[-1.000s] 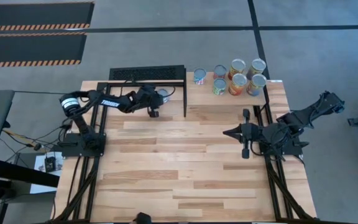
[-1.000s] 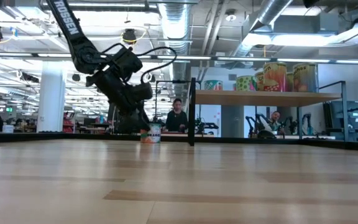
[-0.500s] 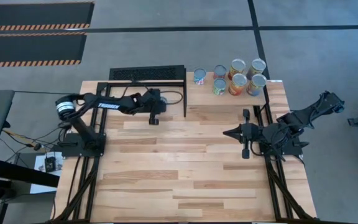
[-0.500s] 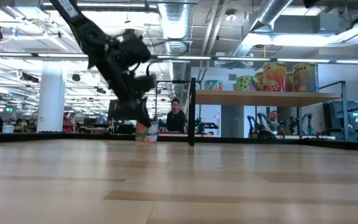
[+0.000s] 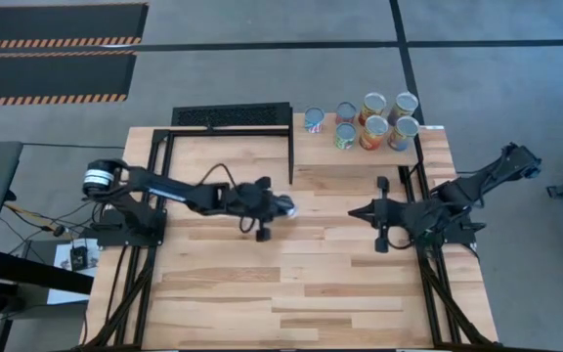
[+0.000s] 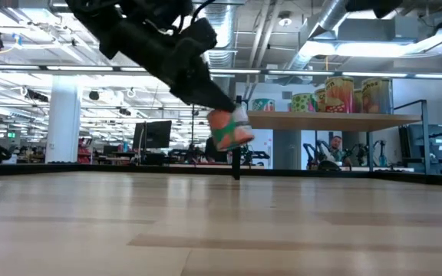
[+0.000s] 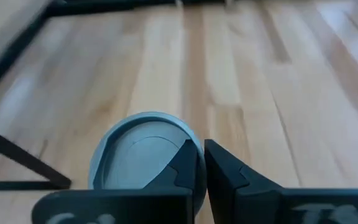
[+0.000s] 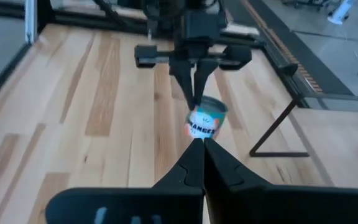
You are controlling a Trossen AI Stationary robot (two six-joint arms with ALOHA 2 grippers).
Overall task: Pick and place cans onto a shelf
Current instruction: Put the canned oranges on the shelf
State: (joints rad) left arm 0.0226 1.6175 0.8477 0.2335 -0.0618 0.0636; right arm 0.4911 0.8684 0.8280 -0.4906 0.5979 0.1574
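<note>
Your left gripper (image 5: 280, 205) is pinched onto the rim of a green-labelled can (image 6: 229, 128), carried tilted above the table, short of the shelf (image 6: 328, 120). The shelf, holding seven cans (image 5: 373, 121), lies beyond it. Right gripper (image 5: 381, 213) is pressed together, empty, waiting nearby.

Left hand (image 5: 283, 206) clamped over mid-table, arm outstretched, right hand (image 5: 357, 212) closed, waiting
</note>
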